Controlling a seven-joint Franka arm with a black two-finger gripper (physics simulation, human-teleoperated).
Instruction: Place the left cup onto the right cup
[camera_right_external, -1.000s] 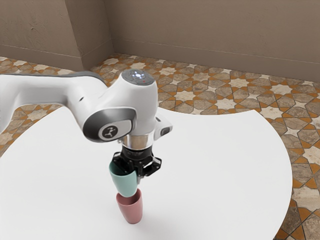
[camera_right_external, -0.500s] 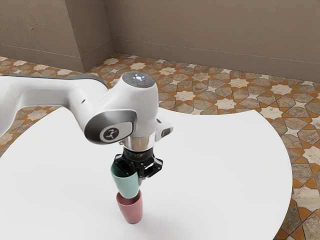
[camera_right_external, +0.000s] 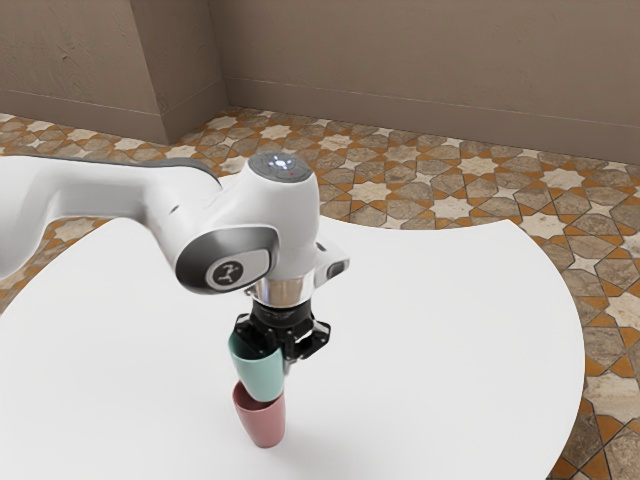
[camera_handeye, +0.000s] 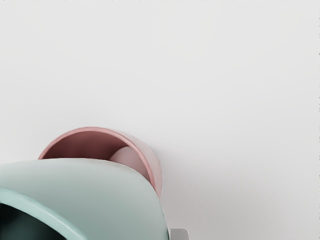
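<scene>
Black two-finger pincer (camera_right_external: 283, 342) is clamped on the wall of the tapered, glossy mint-green cup (camera_right_external: 255, 368), near its rim. The cup hangs tilted, mouth up & toward the exterior view's left, base down, right at the mouth of the upright matte pink cup (camera_right_external: 262, 420).

So the target lies almost straight below the pincer. The mint-green cup's long axis leans off the pink cup's vertical one, and imo that mismatch is what the next move turns on. It should be levelled, then lowered, or the base may catch the rim & tip the pink cup.

Both are over the round white table (camera_right_external: 450, 330), well in from its curved edge on the exterior view's right.

In the wrist view the mint-green cup (camera_handeye: 85, 200) sits blurred just under the hand, overlapping the pink cup (camera_handeye: 150, 165).

Hard to tell:
- whether the base touches the pink cup's rim/inside or just hovers
- finger contact pts, hidden by cup + hand
- the table's near edge, cut off
</scene>
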